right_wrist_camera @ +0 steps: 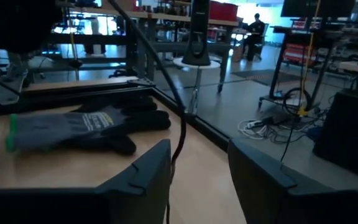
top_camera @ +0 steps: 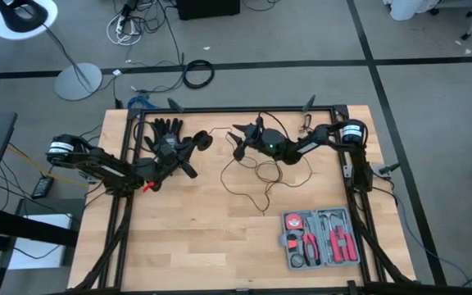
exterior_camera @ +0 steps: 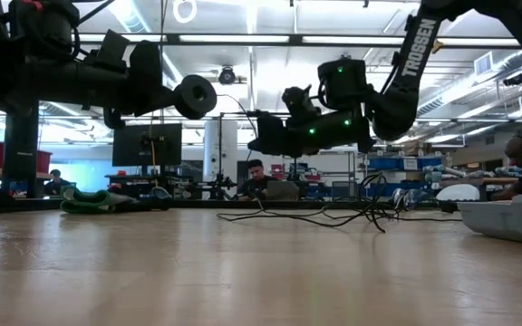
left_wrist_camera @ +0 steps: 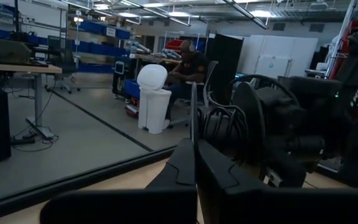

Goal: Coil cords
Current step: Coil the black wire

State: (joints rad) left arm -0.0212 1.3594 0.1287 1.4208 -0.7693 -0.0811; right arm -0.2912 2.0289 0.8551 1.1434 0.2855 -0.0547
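1. Lying across the middle of the light wooden worktop (top_camera: 187,238), toward its far edge, a long, very thin black wire (top_camera: 256,184) is seen in loose loops.
2. One end of the wire is joined to a small round black disc (exterior_camera: 195,97), which is lifted clear of the worktop, as the low view shows.
3. The disc appears to be held at the tip of the left gripper (top_camera: 193,147), near the far left part of the worktop; its fingers (left_wrist_camera: 188,165) are seen pressed together in the left wrist view, though the actual grip is hard to make out.
4. The right gripper (top_camera: 238,147) is raised above the worktop near the middle of the far edge, and its fingers (right_wrist_camera: 145,171) are parted with the wire running between them; whether the wire is touched cannot be told.
5. A dark grey work glove (right_wrist_camera: 86,127) with a green cuff is laid flat near the far left corner.
6. A grey tray of red-handled hand tools (top_camera: 319,238) is placed near the right edge, toward the near side.
7. People are seen seated at desks in the room beyond.
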